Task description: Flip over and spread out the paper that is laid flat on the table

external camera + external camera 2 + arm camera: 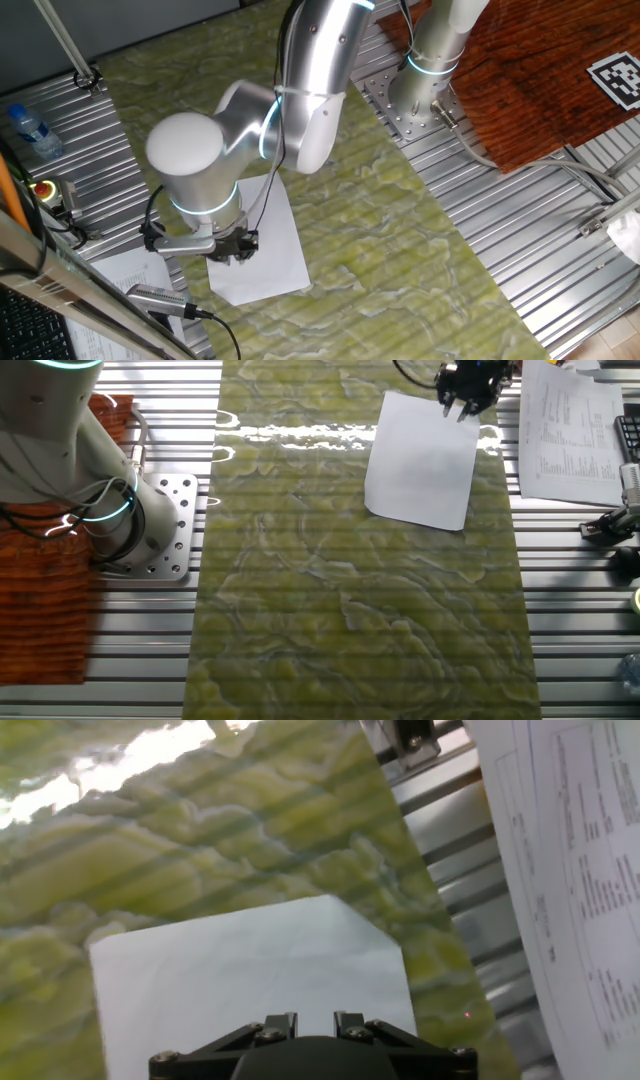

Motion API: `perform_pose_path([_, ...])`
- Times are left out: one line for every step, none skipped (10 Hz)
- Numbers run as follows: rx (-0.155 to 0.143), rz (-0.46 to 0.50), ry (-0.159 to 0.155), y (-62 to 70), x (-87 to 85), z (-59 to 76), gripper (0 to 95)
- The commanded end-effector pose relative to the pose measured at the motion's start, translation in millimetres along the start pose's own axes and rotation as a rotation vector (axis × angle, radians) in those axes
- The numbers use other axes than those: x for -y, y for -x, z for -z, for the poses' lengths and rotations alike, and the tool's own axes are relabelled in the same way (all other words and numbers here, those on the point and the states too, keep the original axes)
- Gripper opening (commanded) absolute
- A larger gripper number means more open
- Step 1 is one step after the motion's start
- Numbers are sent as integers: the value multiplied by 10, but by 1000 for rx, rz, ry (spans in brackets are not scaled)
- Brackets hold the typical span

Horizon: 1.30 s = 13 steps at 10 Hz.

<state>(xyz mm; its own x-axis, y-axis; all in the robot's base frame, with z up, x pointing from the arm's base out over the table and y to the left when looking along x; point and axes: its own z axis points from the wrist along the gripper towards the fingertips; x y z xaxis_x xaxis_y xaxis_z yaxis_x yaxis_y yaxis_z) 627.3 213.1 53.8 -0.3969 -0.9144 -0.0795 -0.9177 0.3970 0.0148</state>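
The blank white paper (272, 240) lies flat on the green-yellow marbled table (390, 240). It also shows in the other fixed view (422, 460) and in the hand view (250, 970). My gripper (232, 250) stands over the paper's corner on the side nearest the printed sheet; it also shows in the other fixed view (462, 405). In the hand view the gripper (315, 1020) has its two fingertips a little apart with nothing between them, and bare paper lies under them. I cannot tell whether the fingertips touch the paper.
A printed sheet (570, 430) lies on the ribbed metal panels beside the table. A plastic bottle (30, 130) stands at the far left. The arm's base (135, 530) and a reddish wooden board (540, 70) sit on the other side.
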Motion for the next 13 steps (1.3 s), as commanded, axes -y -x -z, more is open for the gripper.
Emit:
perform_pose_path([36, 34, -20, 80, 63, -103, 190])
perform_pose_path([42, 36, -26, 104, 83, -119, 190])
perform_pose_path([66, 41, -17, 166, 129, -136, 190])
perform_pose_path([71, 48, -17, 222, 167, -135, 190])
perform_pose_path([74, 47, -24, 278, 204, -145, 190])
perform_pose_path([83, 50, -24, 312, 227, -157, 190])
perform_pose_path([89, 60, -25, 343, 246, -180, 190])
perform_pose_path([96, 65, -28, 356, 253, -199, 190])
perform_pose_path([118, 73, -27, 388, 274, -240, 190])
perform_pose_path([134, 99, -23, 421, 287, -238, 190])
perform_pose_path([132, 107, -25, 430, 289, -234, 190])
perform_pose_path([138, 110, -35, 443, 295, -236, 190])
perform_pose_path([152, 114, -35, 459, 303, -237, 190])
